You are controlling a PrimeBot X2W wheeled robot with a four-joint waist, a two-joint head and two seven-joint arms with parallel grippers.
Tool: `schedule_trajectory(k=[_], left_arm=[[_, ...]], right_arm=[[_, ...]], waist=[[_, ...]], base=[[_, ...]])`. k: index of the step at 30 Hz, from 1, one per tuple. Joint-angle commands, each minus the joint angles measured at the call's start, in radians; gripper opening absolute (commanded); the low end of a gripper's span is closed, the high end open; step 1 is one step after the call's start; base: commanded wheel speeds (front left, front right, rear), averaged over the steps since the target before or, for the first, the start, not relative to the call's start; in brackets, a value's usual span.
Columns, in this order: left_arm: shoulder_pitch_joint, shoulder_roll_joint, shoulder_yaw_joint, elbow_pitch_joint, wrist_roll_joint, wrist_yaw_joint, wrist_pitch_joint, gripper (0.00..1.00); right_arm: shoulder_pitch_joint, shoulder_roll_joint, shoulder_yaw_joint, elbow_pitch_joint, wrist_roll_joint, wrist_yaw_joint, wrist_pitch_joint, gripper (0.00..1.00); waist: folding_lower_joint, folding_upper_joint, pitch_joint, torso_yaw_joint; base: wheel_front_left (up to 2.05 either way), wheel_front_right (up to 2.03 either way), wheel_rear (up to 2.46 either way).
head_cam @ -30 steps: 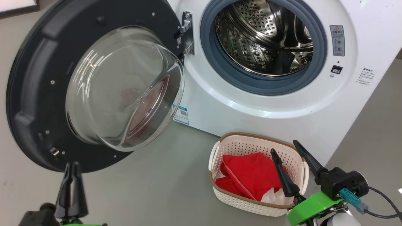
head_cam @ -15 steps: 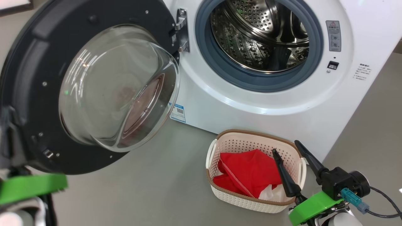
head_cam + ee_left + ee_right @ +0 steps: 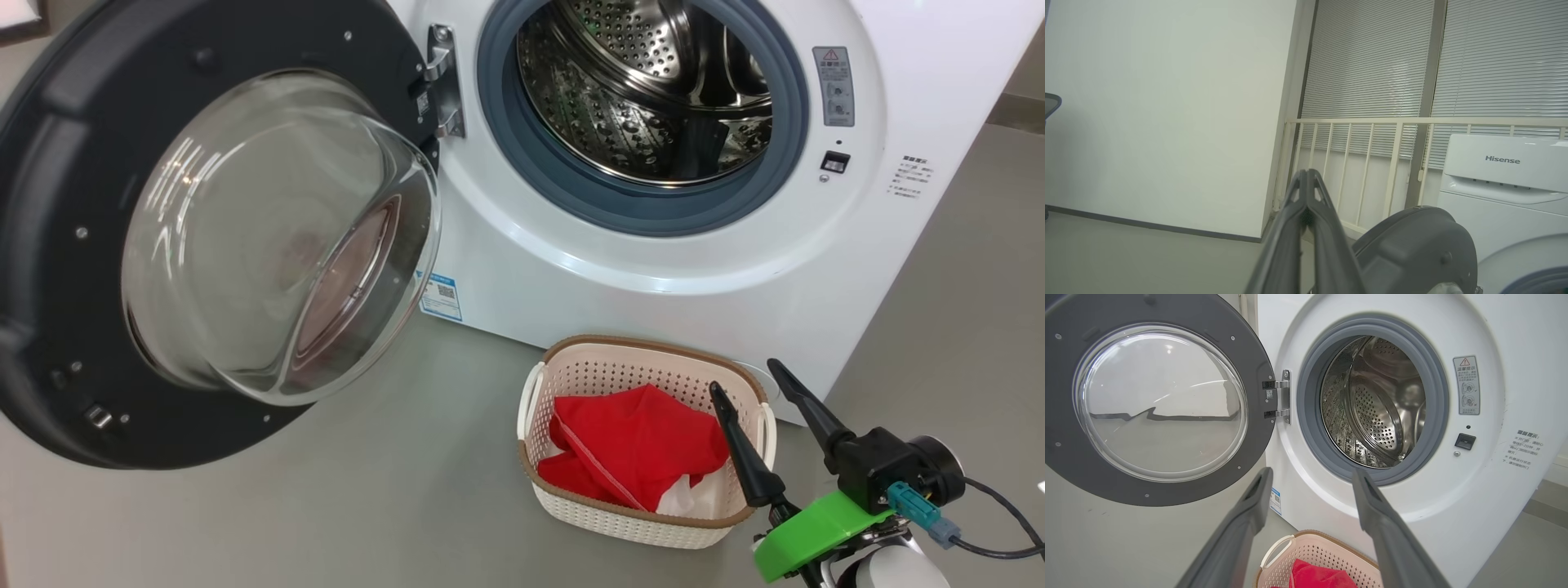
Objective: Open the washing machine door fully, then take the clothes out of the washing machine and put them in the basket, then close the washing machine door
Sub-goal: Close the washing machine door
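The washing machine [image 3: 620, 269] stands with its steel drum [image 3: 645, 90] bare. Its door [image 3: 106, 245] is swung wide open to the left, glass bowl bulging toward me; the right wrist view shows the door [image 3: 1061, 416] beside the drum [image 3: 1376, 408]. On the floor in front sits the cream basket [image 3: 645, 523] holding the red clothes [image 3: 637, 445]. My right gripper [image 3: 744, 376] hovers open over the basket's right end, nothing between its fingers. My left gripper [image 3: 1306, 173] is shut and empty, raised in front of the door's inner side, pointing at a railing.
A cream railing [image 3: 1392, 122] with window blinds stands behind the machine, next to a pale wall [image 3: 1167, 102]. Grey floor [image 3: 367, 506] spreads around the basket. A cable [image 3: 996, 523] trails from my right wrist.
The head camera has turned, shifting the whole picture left. My left gripper has closed and has left the lower left of the head view. The right gripper and basket keep their places.
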Motion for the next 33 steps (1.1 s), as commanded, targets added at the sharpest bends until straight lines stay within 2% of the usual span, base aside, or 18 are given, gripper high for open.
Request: schedule_trajectory(k=[1,7,11,15,19,23,33], left_arm=[[-0.060,0.049,0.046,0.018,-0.028,-0.011,-0.005,0.00],[-0.196,0.067,0.105,0.257,-0.148,-0.050,0.058,0.00],[-0.279,0.073,0.155,0.402,-0.247,-0.075,0.142,0.00],[-0.330,0.067,0.202,0.507,-0.336,-0.072,0.251,0.00],[-0.358,0.073,0.242,0.576,-0.408,-0.057,0.367,0.00],[-0.370,0.079,0.259,0.609,-0.450,-0.063,0.448,0.00],[-0.363,0.093,0.248,0.620,-0.493,-0.120,0.594,0.00]], right_arm=[[-0.039,-0.005,0.022,-0.021,0.008,0.000,-0.006,1.00],[-0.041,-0.012,0.034,-0.013,0.011,0.000,-0.006,1.00],[-0.039,-0.016,0.041,-0.009,0.013,0.000,-0.006,1.00],[-0.033,-0.016,0.047,-0.005,0.017,0.000,-0.006,1.00],[-0.026,-0.015,0.049,-0.004,0.022,0.000,-0.006,1.00],[-0.026,-0.019,0.052,-0.004,0.023,0.000,-0.006,1.00],[-0.029,-0.023,0.049,-0.010,0.020,0.000,-0.006,1.00]], waist=[[0.0000,0.0000,-0.001,-0.005],[0.0000,0.0000,0.000,-0.020],[0.0000,0.0000,0.003,-0.029],[0.0000,0.0000,0.005,-0.037],[0.0000,0.0000,0.009,-0.047],[0.0000,0.0000,0.014,-0.055],[0.0000,0.0000,0.025,-0.066]], base=[[0.00,0.00,0.00],[0.00,0.00,0.00],[0.00,0.00,0.00],[0.00,0.00,0.00],[0.00,0.00,0.00],[0.00,0.00,0.00],[0.00,0.00,0.00]])
